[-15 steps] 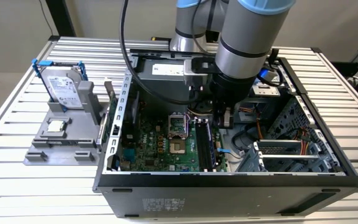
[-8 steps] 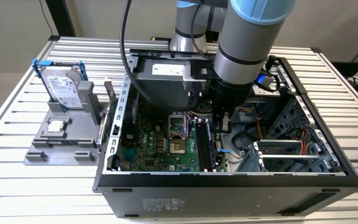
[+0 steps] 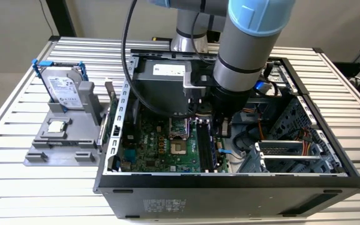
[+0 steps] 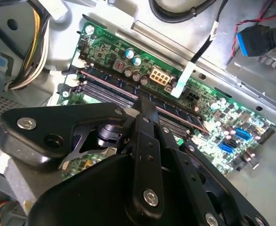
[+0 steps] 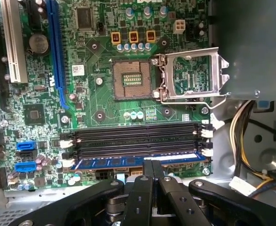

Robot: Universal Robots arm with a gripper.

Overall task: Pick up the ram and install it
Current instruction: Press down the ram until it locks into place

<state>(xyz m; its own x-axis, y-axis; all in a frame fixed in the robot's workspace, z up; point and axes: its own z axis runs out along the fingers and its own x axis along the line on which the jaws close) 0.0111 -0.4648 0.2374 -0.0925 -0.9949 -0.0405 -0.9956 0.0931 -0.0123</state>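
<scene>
- The black robot hand [image 5: 152, 165] stands directly above the long, thin, blue-edged ram stick [image 5: 138, 162], fingers pinched narrow on its top edge at about mid-length.
- The ram lies in the slot nearest the hand, its long axis parallel to the 3 empty black motherboard slots [image 5: 135, 139].
- Whether it is fully seated, I cannot tell.

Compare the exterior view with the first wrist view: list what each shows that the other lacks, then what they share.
Exterior view alone: the hard drive with blue rails standing in a grey holder beside the computer case, a processor chip lying on that holder, and the slatted table. First wrist view alone: the round battery on the motherboard. Shared: the ram, blue, lying along the slot nearest the gripper, whose fingers sit closed over its edge; the green motherboard, its open processor socket and the black memory slots.
</scene>
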